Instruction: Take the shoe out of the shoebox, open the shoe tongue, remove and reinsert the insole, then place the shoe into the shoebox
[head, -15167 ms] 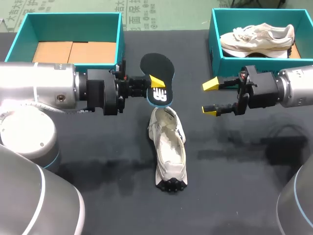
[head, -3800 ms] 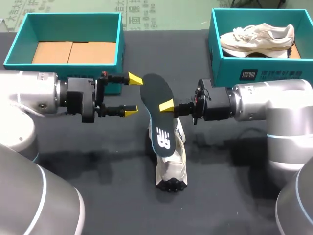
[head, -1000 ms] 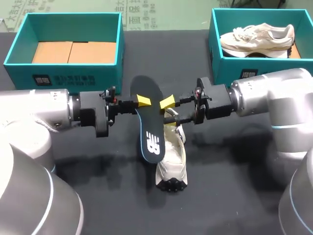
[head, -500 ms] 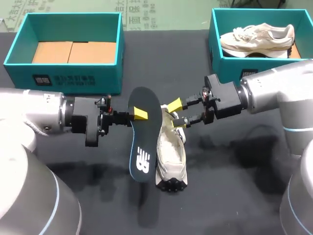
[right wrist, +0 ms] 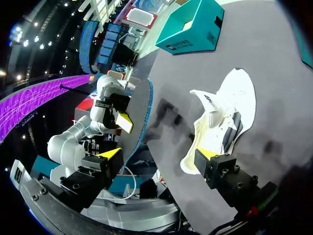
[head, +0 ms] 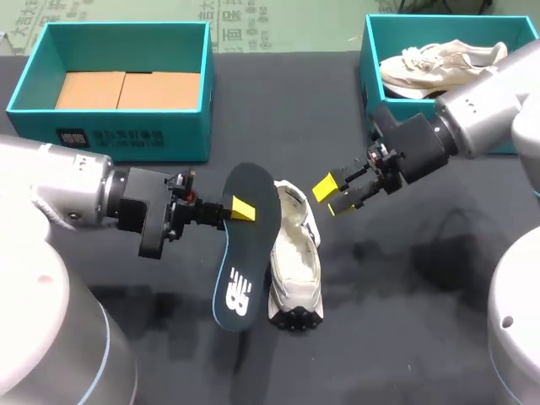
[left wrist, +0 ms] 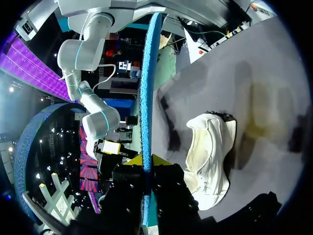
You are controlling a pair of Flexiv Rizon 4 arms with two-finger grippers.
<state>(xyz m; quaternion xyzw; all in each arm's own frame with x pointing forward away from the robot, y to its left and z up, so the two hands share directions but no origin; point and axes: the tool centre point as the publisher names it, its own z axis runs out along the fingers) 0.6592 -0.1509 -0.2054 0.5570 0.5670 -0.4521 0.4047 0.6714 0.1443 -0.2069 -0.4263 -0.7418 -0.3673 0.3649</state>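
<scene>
My left gripper [head: 239, 209] clamped the insole [head: 243, 261] just beside the shoe [head: 297, 257] lying at the table's [head: 405, 295] middle, my right gripper [head: 331, 196] open nearby; removal judged complete, reinsertion and return to the shoebox [head: 118, 139] outstanding.

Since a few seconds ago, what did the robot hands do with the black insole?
The right gripper let go of the insole, opened and pulled back toward its own side. The left gripper took hold of the insole and drew it nearer the robot, alongside the shoe. The shoe stayed where it was.
</scene>
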